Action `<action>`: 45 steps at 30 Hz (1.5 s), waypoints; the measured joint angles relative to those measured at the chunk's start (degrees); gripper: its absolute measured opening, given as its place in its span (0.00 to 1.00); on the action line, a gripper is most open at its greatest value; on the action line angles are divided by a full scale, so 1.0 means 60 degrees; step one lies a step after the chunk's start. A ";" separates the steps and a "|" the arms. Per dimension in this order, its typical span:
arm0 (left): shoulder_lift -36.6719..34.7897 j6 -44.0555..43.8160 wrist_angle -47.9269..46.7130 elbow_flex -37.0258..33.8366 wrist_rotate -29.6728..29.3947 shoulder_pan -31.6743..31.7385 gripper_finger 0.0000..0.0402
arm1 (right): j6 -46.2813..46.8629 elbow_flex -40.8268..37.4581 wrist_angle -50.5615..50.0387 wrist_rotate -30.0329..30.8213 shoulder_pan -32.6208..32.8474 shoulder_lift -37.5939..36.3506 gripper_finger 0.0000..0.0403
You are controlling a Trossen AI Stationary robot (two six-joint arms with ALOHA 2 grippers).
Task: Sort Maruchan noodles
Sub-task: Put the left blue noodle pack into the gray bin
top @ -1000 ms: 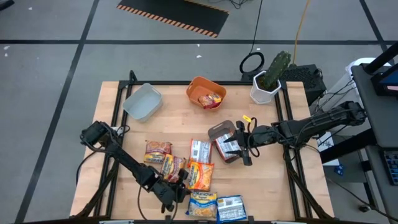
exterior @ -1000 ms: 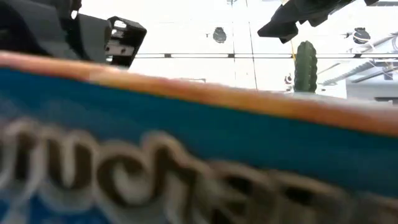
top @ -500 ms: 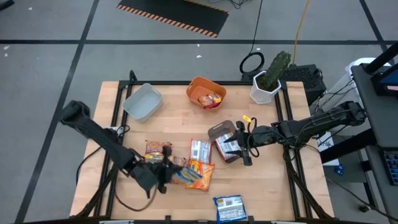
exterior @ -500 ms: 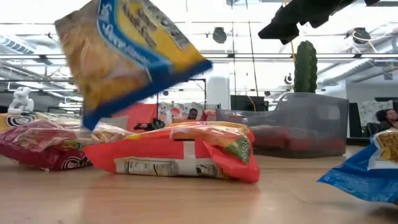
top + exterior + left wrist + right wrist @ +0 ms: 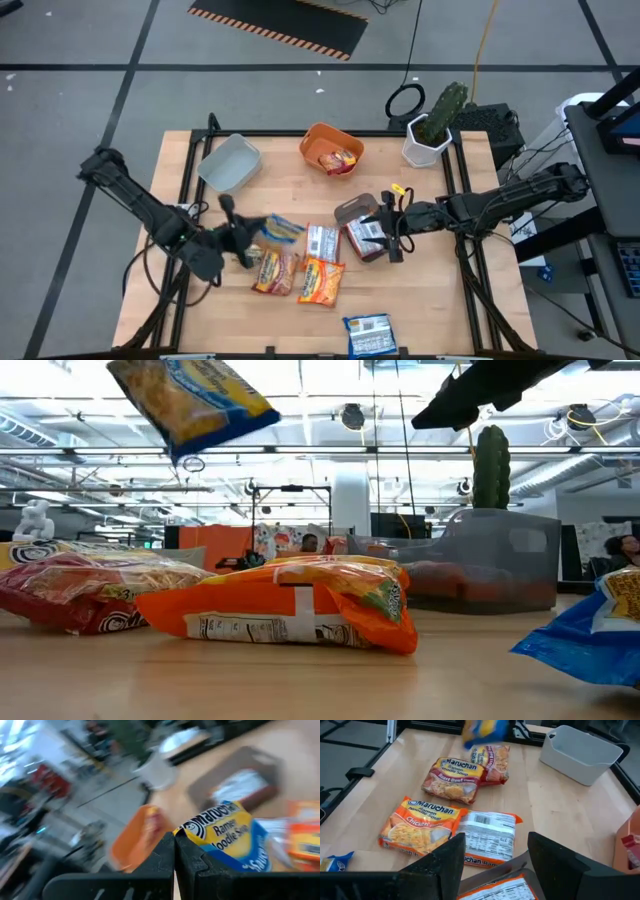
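Observation:
My left gripper (image 5: 255, 238) hovers above the table's near-left part, shut on a yellow-and-blue noodle packet (image 5: 282, 230), which shows high and tilted in the low view (image 5: 190, 400). Flat on the wood lie a red packet (image 5: 275, 270), an orange packet (image 5: 321, 281), a packet lying printed side down (image 5: 322, 241) and a blue packet (image 5: 368, 334) by the near edge. My right gripper (image 5: 392, 238) waits open over a dark grey tray (image 5: 350, 210) that holds a red-and-white packet (image 5: 365, 235). My left gripper pinches the yellow-and-blue packet between its two fingers (image 5: 192, 862) at its end edge, beside the Maruchan logo (image 5: 202, 827). The packet is lifted clear of the table and sticks out past the fingertips, tilted.
An orange tray (image 5: 332, 148) holding a red packet and a light grey tray (image 5: 229, 163) stand near the far edge. A potted cactus (image 5: 432, 128) stands at the far right corner. Bare wood shows along the table's left side and near-right part.
My left gripper has risen from the near edge and travelled toward the far edge and the left, carrying the yellow-and-blue packet clear of the table. The blue packet stayed by the near edge. My right arm has kept still.

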 joint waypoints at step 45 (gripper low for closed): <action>-0.0899 -0.8551 -0.6969 -0.1360 -0.1297 0.6173 0.00 | 0.0451 0.0003 0.0013 -0.0007 0.0004 0.0000 0.52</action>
